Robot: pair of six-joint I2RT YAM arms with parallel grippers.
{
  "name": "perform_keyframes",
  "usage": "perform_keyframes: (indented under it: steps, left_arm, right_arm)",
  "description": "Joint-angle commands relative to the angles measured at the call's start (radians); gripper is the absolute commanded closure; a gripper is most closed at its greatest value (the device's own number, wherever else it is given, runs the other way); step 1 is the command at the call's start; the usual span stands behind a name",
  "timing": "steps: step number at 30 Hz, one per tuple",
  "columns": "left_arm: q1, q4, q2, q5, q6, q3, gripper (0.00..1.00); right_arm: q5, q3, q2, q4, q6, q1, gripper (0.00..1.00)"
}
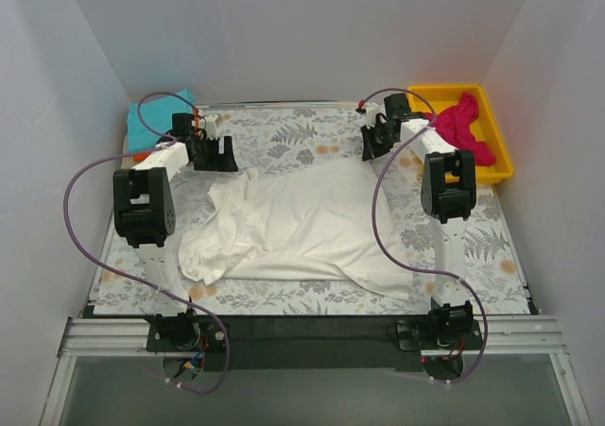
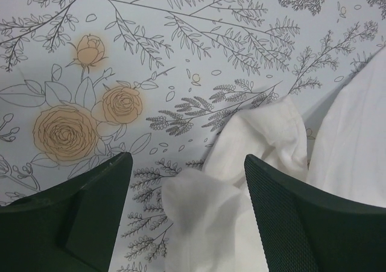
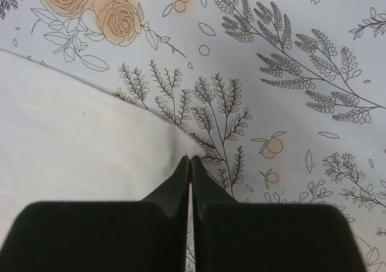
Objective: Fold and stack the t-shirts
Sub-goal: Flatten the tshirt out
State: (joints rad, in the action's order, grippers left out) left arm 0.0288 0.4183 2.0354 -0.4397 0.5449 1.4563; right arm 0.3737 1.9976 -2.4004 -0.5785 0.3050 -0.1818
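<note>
right gripper (image 3: 190, 159) pinches the cream t-shirt (image 3: 72, 139) at its far edge, seemingly by a sliver, so lifting could slip it; left gripper (image 2: 187, 157) gapes, holding nothing.

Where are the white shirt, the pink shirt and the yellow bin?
white shirt (image 1: 312, 223), overhead view, middle of its body.
pink shirt (image 1: 460, 124), overhead view, bunched cloth lying in the bin.
yellow bin (image 1: 498, 141), overhead view, its right wall.

A cream-white t-shirt (image 1: 302, 223) lies spread over the middle of the tabletop (image 1: 492, 247) — smooth on the right, bunched along its left edge. A teal t-shirt (image 1: 156, 124) sits at the far left corner; a magenta-pink t-shirt (image 1: 463, 128) lies crumpled in the yellow bin (image 1: 492, 100) — far right.
</note>
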Motion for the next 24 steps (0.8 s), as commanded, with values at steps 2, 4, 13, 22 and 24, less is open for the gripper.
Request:
perform_keyframes:
  steps: [2,4,13,22,24]
  left_arm:
    - [-0.015,-0.026,0.012,-0.031,0.001,0.042,0.31]
    - [-0.047,-0.018,0.014,-0.002,-0.031,0.029,0.3]
    - [-0.073,-0.019,0.02,0.113,-0.065,-0.042,0.48]
    - [-0.041,-0.058,-0.061,0.328,-0.128,-0.148,0.9]
    - [-0.038,-0.061,-0.082,0.281,-0.137,-0.149,0.86]
  right_arm:
    - [0.005,-0.077,0.047,-0.052,0.019,0.019,0.99]
    - [-0.015,-0.1,0.101,-0.047,0.029,0.042,0.99]
    - [-0.076,-0.152,0.216,-0.052,0.108,0.12,0.99]
    - [-0.173,-0.247,0.253,-0.052,0.169,0.136,0.99]
    - [-0.161,-0.278,0.268,-0.052,0.189,0.136,0.99]
